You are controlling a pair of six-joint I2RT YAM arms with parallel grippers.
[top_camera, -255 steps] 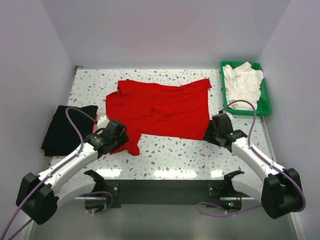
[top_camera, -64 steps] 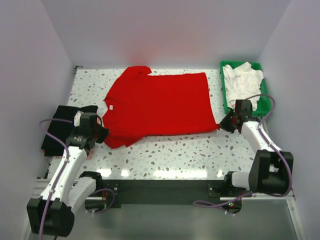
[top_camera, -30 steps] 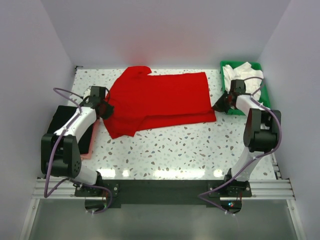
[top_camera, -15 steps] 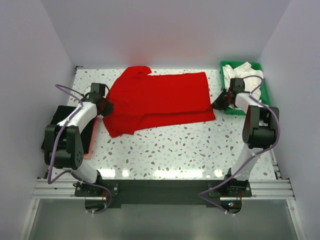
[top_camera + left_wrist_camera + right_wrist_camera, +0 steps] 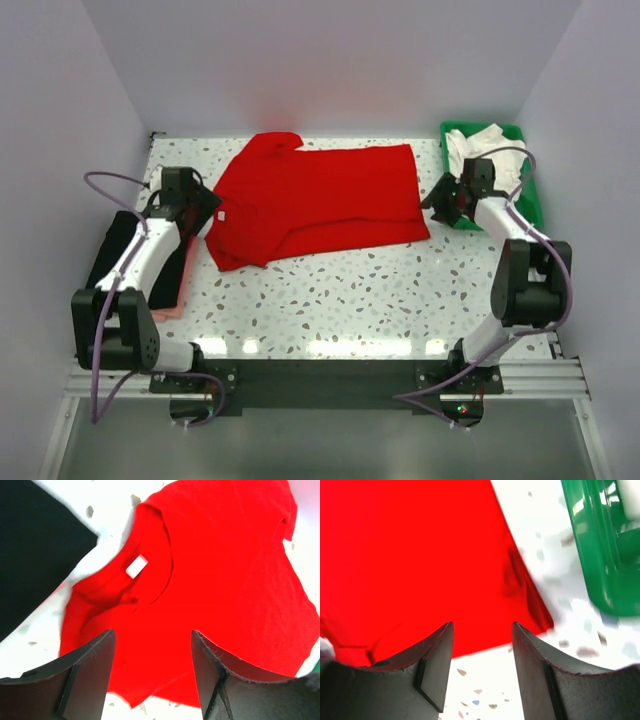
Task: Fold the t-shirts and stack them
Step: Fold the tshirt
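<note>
My left gripper (image 5: 151,650) and right gripper (image 5: 482,640) both gape wide, holding nothing, by the left and right edges of the red shirt (image 5: 320,200), which lies spread on the desk (image 5: 400,290).

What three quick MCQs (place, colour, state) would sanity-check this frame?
1. Where is the tray?
A far right
B far left
C near centre
2. What colour is the spread shirt?
A black
B red
C white
3. What state are the left gripper and right gripper in?
A both open
B both shut on cloth
C left open, right shut

Key:
1 A: the top view shows it at the far right corner.
2 B: it is red in all views.
3 A: each wrist view shows fingers apart with nothing between them.
</note>
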